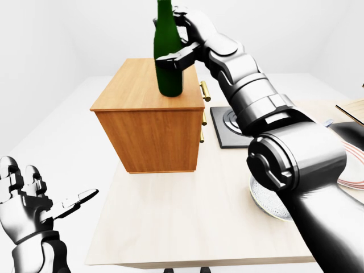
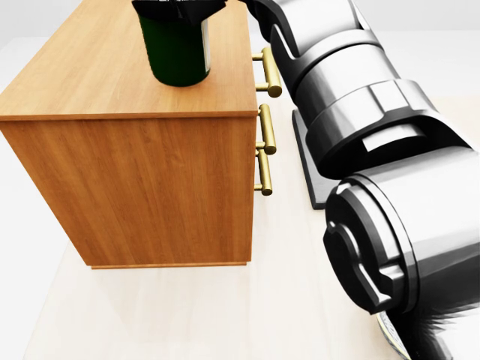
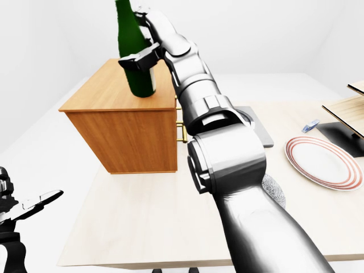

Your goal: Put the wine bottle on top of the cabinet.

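Right hand (image 1: 181,40) is opening off the wine bottle (image 1: 168,54), fingers straightening beside the green body. In the left-eye view the bottle stands upright, long axis straight up and down, and it sits inside the opening hand, thumb side toward the view's left. Its base meets the top of the cabinet (image 1: 139,91) just below the hand, near the cabinet's right edge. Whether it is fully seated or a hair above the wood, I can't tell from here. Left hand (image 1: 31,205) hangs spread and empty, low and well away toward the bottom-left of that view, so the right is plainly the working hand.

Head view now: only the bottle's lower body (image 2: 177,49) shows, dark fingers (image 2: 176,7) loosening at the top edge. The base looks planted on the cabinet top (image 2: 90,75), with bare wood spreading away from the hand to the view's left. Brass handles (image 2: 268,71) run down the cabinet's face just right of the hand, and the big silver forearm fills the right side.

Right-eye view: same upright bottle with the same opening hand beside it. The table (image 3: 148,210) is pale wood, a striped plate (image 3: 324,162) lies well off to the right of the arm, white walls all around. My read: a straight release and a lift clear, nothing sideways, or that tall bottle could tip.
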Tool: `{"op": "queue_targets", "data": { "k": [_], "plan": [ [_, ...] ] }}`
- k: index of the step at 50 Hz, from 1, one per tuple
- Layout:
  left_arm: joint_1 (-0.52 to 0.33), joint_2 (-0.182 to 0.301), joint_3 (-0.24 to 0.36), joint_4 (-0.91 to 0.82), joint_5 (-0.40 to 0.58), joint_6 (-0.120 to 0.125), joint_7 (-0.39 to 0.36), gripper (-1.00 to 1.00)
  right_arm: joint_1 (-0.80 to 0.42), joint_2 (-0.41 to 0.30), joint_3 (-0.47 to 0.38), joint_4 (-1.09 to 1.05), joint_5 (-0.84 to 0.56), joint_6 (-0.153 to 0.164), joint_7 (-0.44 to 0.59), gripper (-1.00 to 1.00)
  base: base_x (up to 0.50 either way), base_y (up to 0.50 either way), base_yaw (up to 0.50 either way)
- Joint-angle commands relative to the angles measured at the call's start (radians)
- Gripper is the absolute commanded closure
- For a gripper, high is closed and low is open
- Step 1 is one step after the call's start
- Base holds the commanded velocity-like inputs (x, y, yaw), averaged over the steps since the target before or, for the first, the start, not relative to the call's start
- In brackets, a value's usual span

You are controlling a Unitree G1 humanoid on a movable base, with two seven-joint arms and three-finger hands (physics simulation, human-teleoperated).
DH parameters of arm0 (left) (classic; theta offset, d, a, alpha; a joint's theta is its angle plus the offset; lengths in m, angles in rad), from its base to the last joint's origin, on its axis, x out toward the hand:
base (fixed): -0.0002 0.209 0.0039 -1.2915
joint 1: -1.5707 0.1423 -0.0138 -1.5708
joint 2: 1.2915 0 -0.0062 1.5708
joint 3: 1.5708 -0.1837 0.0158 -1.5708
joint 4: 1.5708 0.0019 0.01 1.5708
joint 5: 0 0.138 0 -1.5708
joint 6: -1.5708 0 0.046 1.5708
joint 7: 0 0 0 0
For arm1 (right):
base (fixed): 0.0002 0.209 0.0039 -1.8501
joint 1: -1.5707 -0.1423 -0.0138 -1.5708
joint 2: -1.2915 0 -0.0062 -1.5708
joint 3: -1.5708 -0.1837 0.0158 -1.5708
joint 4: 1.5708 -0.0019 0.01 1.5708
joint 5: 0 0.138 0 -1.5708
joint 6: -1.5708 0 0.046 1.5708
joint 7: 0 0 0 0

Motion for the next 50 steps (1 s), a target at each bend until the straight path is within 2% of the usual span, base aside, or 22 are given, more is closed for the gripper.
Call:
{"op": "queue_targets", "data": {
  "k": [1, 29, 50],
  "plan": [
    [0.000, 0.000, -0.002, -0.001, 0.001, 0.001, 0.001, -1.00, -0.002, -0.004, -0.014, -0.009, 0.009, 0.000, -0.022, -1.00, 0.00, 0.00, 0.00],
    [-0.002, 0.001, -0.003, -0.001, 0.002, 0.001, 0.001, -1.00, -0.009, -0.012, -0.016, -0.009, 0.008, 0.000, -0.032, -1.00, 0.00, 0.00, 0.00],
    [-0.002, -0.001, -0.007, -0.005, 0.003, 0.001, 0.000, -1.00, -0.035, -0.049, -0.021, -0.013, 0.029, 0.000, -0.032, -1.00, 0.00, 0.00, 0.00]
  ]
}}
